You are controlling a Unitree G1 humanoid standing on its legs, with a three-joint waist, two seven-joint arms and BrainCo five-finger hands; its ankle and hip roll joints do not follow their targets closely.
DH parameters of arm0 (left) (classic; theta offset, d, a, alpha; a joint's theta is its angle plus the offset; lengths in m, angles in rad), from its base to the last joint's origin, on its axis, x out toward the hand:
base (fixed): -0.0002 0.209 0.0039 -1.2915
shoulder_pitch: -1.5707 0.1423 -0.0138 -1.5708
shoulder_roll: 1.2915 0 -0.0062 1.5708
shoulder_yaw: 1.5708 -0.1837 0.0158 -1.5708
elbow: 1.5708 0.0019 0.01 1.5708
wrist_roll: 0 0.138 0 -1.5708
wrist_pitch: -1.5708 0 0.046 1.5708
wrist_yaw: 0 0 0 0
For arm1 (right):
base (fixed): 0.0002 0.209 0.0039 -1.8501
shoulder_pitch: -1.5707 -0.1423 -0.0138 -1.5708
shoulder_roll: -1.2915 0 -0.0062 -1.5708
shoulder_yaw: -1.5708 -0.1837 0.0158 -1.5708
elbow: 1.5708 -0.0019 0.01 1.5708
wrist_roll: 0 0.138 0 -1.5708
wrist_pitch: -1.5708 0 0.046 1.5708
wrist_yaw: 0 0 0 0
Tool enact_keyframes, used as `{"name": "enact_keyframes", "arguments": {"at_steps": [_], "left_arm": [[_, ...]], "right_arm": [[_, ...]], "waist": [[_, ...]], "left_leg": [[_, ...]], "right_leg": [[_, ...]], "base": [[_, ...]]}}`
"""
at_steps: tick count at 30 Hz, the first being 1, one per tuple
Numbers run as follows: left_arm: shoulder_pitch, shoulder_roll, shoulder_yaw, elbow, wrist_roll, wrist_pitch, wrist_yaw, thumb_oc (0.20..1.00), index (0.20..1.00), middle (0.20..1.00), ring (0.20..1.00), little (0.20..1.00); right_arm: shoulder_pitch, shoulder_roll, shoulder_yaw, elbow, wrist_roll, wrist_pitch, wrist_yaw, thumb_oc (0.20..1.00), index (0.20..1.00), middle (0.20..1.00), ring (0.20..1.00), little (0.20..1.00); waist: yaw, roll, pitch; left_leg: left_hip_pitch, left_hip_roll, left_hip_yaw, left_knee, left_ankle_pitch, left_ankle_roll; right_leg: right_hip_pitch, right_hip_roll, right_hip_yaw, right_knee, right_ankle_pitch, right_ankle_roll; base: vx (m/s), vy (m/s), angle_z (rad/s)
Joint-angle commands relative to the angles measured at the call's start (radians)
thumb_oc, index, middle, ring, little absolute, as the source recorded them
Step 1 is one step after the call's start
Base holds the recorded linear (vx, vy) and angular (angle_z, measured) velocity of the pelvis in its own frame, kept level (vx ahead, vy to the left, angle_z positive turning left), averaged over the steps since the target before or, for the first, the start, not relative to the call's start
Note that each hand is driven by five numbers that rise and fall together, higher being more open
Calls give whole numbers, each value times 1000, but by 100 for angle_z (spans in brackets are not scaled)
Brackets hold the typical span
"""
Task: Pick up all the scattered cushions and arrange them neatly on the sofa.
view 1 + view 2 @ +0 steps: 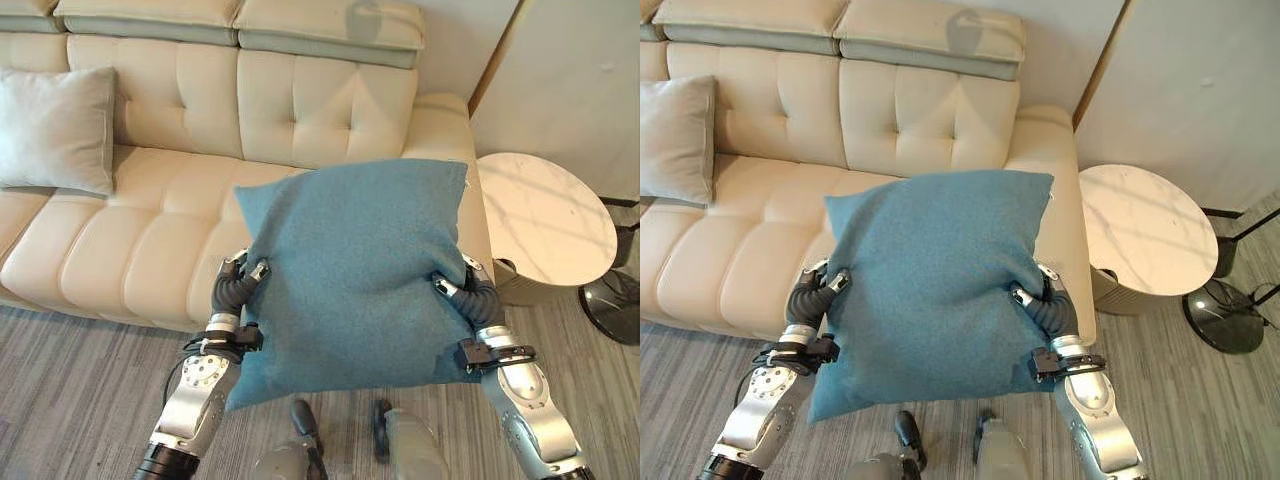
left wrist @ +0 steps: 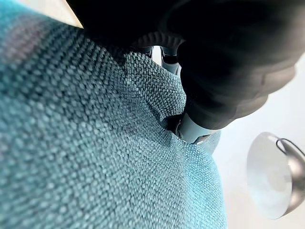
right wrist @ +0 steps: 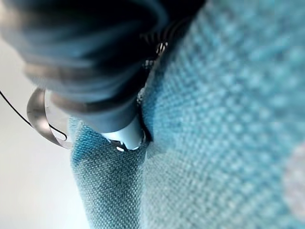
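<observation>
I hold a teal cushion upright in the air, in front of the right end of the cream sofa. My left hand grips its left edge and my right hand grips its right edge. Each thumb presses into the front of the fabric, as the left wrist view and the right wrist view show from close by; the fingers are hidden behind the cushion. A light grey cushion leans against the sofa's backrest at the far left.
A round marble-topped side table stands right of the sofa's armrest. A black round lamp base sits on the floor beyond it. Grey striped flooring runs along the sofa's front.
</observation>
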Motion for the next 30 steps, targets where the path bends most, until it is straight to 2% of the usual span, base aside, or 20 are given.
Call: {"name": "enact_keyframes", "arguments": {"at_steps": [1, 4, 5, 6, 7, 8, 9, 10, 11, 13, 14, 17, 18, 20, 21, 24, 26, 27, 28, 30], "left_arm": [[-35, -20, -37, -122, 63, -84, -86, 200, 200, 200, 200, 200], [-21, -36, -41, -118, 67, -88, -102, 200, 200, 200, 200, 200], [7, -50, -50, -127, 64, -88, -124, 200, 200, 200, 200, 200], [7, -51, -50, -127, 64, -88, -124, 200, 200, 200, 200, 200], [5, -56, -57, -128, 60, -88, -126, 200, 200, 200, 200, 200], [6, -58, -62, -132, 50, -82, -135, 200, 200, 200, 200, 200], [6, -58, -62, -132, 50, -82, -135, 200, 200, 200, 200, 200], [15, -59, -55, -133, 48, -83, -136, 200, 200, 200, 200, 200], [16, -59, -55, -133, 48, -83, -136, 200, 200, 200, 200, 200], [13, -60, -57, -127, 45, -78, -134, 200, 200, 200, 200, 200], [11, -61, -53, -122, 47, -74, -131, 200, 200, 200, 200, 200], [10, -57, -41, -120, 59, -71, -122, 200, 200, 200, 200, 200], [9, -54, -36, -121, 59, -71, -119, 200, 200, 200, 200, 200], [9, -55, -27, -120, 64, -72, -108, 200, 200, 200, 200, 200], [11, -56, -21, -122, 65, -76, -98, 200, 200, 200, 200, 200], [16, -57, -23, -118, 61, -77, -106, 200, 200, 200, 200, 200], [15, -57, -23, -117, 61, -77, -106, 200, 200, 200, 200, 200], [13, -44, -18, -105, 66, -79, -109, 200, 200, 200, 200, 200], [12, -44, -18, -104, 66, -79, -109, 200, 200, 200, 200, 200], [-2, -15, 0, -83, 90, -83, -97, 200, 200, 200, 200, 200]], "right_arm": [[-107, 38, 36, -115, 80, -116, 80, 200, 200, 200, 200, 200], [-68, 25, 24, -118, 88, -114, 99, 200, 200, 200, 200, 200], [-27, 16, 0, -139, 90, -116, 106, 200, 200, 200, 200, 200], [-27, 16, 0, -140, 90, -116, 106, 200, 200, 200, 200, 200], [-20, 5, -8, -132, 87, -123, 105, 200, 200, 200, 200, 200], [-20, -14, -28, -124, 76, -120, 94, 200, 200, 200, 200, 200], [-19, -14, -28, -124, 76, -120, 94, 200, 200, 200, 200, 200], [-9, -35, -41, -121, 75, -122, 87, 200, 200, 200, 200, 200], [-9, -35, -41, -121, 75, -122, 87, 200, 200, 200, 200, 200], [-9, -45, -49, -114, 69, -116, 81, 200, 200, 200, 200, 200], [-8, -49, -55, -112, 63, -114, 77, 200, 200, 200, 200, 200], [-9, -51, -68, -118, 48, -110, 72, 200, 200, 200, 200, 200], [-12, -49, -67, -117, 44, -109, 69, 200, 200, 200, 200, 200], [-22, -51, -67, -110, 16, -109, 50, 200, 200, 200, 200, 200], [-33, -54, -68, -95, -10, -109, 35, 200, 200, 200, 200, 200], [-49, -60, -56, -71, -53, -100, 35, 200, 200, 200, 200, 200], [-50, -60, -56, -70, -54, -100, 34, 200, 200, 200, 200, 200], [-80, -51, -29, -37, -82, -83, 42, 200, 200, 200, 200, 200], [-81, -50, -29, -36, -83, -83, 42, 200, 200, 200, 200, 200], [-126, -28, 8, -14, -97, -75, 47, 200, 200, 200, 200, 200]], "waist": [[-38, 11, -26], [-61, 20, -42], [-74, 27, -66], [-74, 27, -66], [-78, 33, -72], [-85, 34, -81], [-86, 36, -81], [-91, 40, -95], [-91, 41, -95], [-87, 35, -96], [-83, 26, -97], [-66, -3, -87], [-59, -8, -84], [-37, -2, -69], [-26, 1, -64], [-27, 18, -81], [-23, 17, -79], [-13, 20, -88], [-11, 20, -88], [5, 18, -85]], "left_leg": [[182, -45, -78, 85, -264, -94], [228, -53, -115, 89, -295, -110], [251, -48, -145, 112, -295, -136], [251, -48, -145, 112, -295, -136], [241, -35, -154, 161, -261, -165], [205, 23, -131, 287, -197, -210], [202, 25, -133, 292, -199, -210], [171, 72, -111, 395, -132, -226], [171, 74, -112, 397, -133, -227], [125, 88, -104, 430, -136, -208], [92, 95, -106, 426, -157, -196], [8, 120, -134, 342, -195, -185], [-14, 120, -153, 296, -175, -190], [-57, 131, -228, 208, -101, -215], [-78, 140, -284, 171, -63, -232], [-27, 131, -279, 118, -80, -229], [-21, 131, -275, 115, -80, -229], [1, 103, -254, 104, -95, -211], [2, 103, -252, 103, -95, -211], [14, 81, -212, 102, -111, -186]], "right_leg": [[-12, 57, -86, -144, 128, 24], [-36, 59, -105, -178, 142, 28], [4, 67, -68, -195, 148, 10], [4, 67, -68, -195, 148, 10], [23, 71, -65, -198, 154, -4], [65, 60, -91, -206, 146, -24], [65, 61, -94, -207, 146, -25], [118, 83, -95, -221, 112, -56], [119, 85, -95, -222, 112, -57], [155, 90, -76, -228, 80, -70], [171, 84, -59, -229, 71, -68], [204, 60, -10, -227, 52, -53], [206, 57, 13, -224, 50, -52], [231, 70, 55, -222, 36, -53], [240, 76, 93, -215, 30, -51], [246, 71, 125, -217, 32, -38], [248, 72, 129, -218, 32, -37], [247, 44, 169, -232, 56, -16], [246, 44, 172, -232, 56, -16], [227, 23, 197, -233, 74, 3]], "base": [[540, 38, 6], [477, -32, 45], [304, -46, 77], [423, -98, 72], [307, -160, 73], [308, -163, 63], [438, -215, 84], [253, -109, 50], [417, -136, 30], [209, -33, -13], [173, -4, -28], [224, 49, -34], [185, 119, -50], [200, 179, -60], [176, 167, -64], [187, 242, -91], [118, 217, -75], [121, 279, -64], [146, 414, -82], [16, 189, -57]]}}
